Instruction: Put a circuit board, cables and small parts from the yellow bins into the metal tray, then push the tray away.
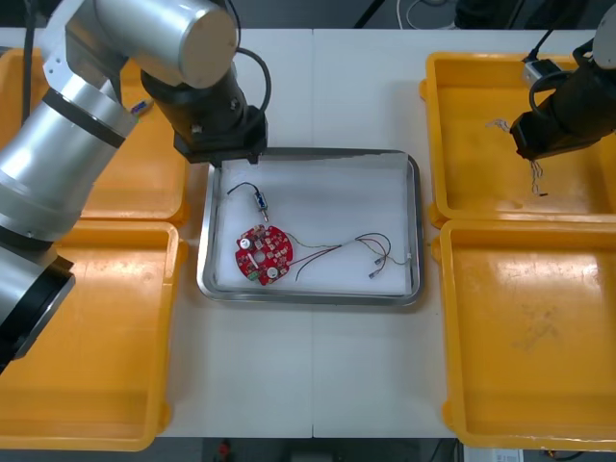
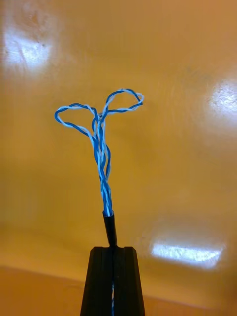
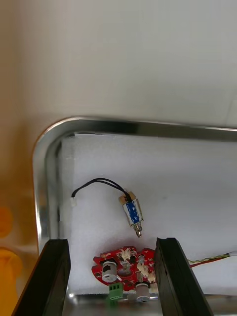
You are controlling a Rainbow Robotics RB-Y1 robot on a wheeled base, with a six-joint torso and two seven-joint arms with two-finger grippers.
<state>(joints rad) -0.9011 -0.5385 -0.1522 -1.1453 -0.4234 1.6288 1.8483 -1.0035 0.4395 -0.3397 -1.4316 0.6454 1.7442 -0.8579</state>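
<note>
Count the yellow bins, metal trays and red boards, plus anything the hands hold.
Yellow bins: 4
Metal tray: 1
Red circuit board: 1
Blue and white cable, in the right hand, over one bin: 1
Left hand, open above the tray: 0
Total: 7

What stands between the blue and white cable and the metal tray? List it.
Only the far right yellow bin's inner wall, which the twisted blue and white cable, held in the shut right gripper, must clear. The open left gripper hangs over the metal tray's far left corner, off that path.
</note>
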